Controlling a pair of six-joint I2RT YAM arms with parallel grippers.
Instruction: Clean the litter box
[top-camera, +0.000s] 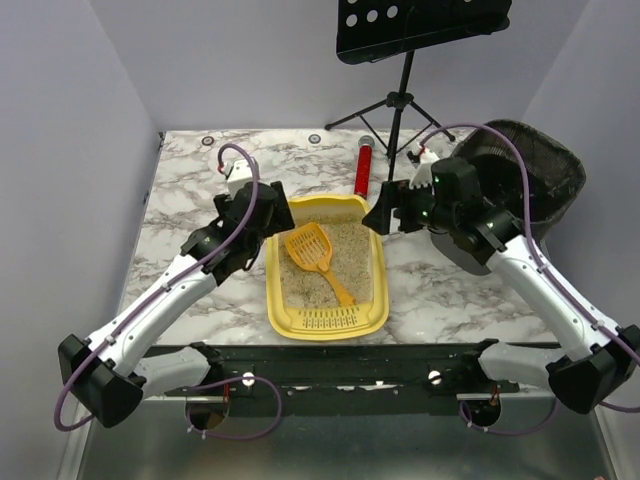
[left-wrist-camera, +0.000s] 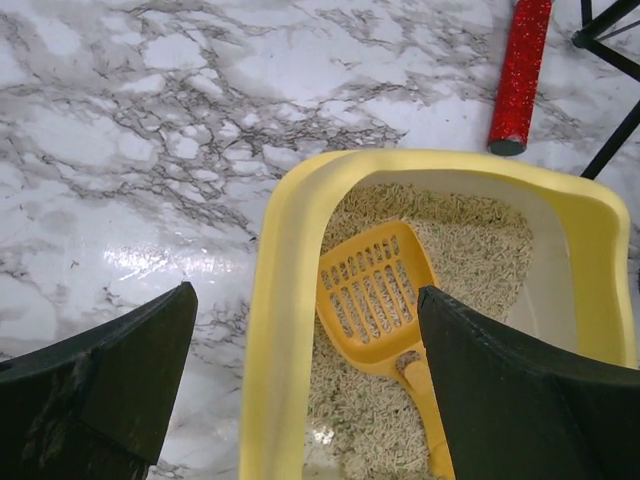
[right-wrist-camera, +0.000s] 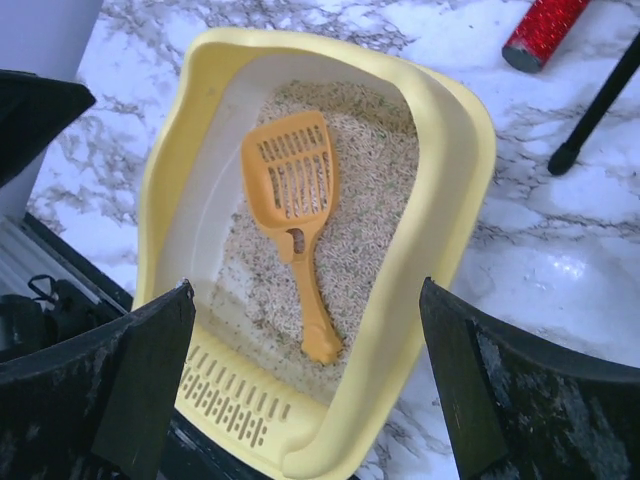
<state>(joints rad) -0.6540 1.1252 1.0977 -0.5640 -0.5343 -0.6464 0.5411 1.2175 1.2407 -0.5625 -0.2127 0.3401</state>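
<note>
1. Mid-table (top-camera: 180, 190), toward the arms: litter box (top-camera: 328, 322), scoop (top-camera: 312, 250) lying on the litter inside.
2. Flanking the box: left gripper (left-wrist-camera: 305, 292) over its left wall, right gripper (right-wrist-camera: 306, 288) at its right.
3. Behind the box: cylinder (top-camera: 363, 172), then music stand (top-camera: 420, 25).
4. Far right: mesh bin (top-camera: 545, 165).

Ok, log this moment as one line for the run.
left gripper: open, empty | right gripper: open, empty | orange scoop: lying inside yellow litter box

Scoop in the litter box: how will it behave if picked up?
The scoop is thin slotted plastic: probably light and fairly stiff. Its narrow handle lies flat on loose litter, so it may slip or pivot in a pinch. Flat shape, unlikely to roll.
</note>
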